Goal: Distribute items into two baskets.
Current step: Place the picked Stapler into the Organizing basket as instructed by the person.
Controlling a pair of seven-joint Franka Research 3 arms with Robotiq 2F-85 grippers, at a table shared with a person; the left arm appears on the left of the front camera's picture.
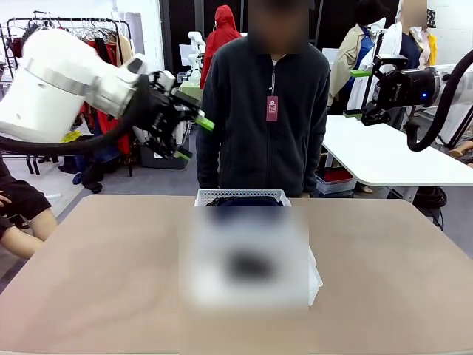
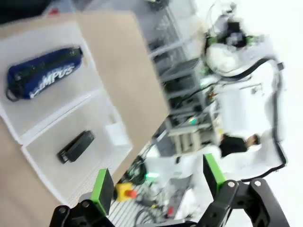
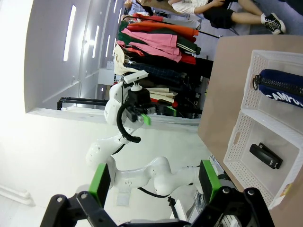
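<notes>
pouch in far basket | stapler in near basket, beside it | left gripper, right gripper both agape, empty, raised above baskets | sorting looks finished, though the front view is blurred

I see even, bright indoor light; left wrist view motion-smeared, blown white at 3 o'clock; right wrist glare at 9 o'clock.

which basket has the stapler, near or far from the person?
The basket farther from the person holds the stapler; the other basket, at the person's edge, holds the navy pouch.
</notes>
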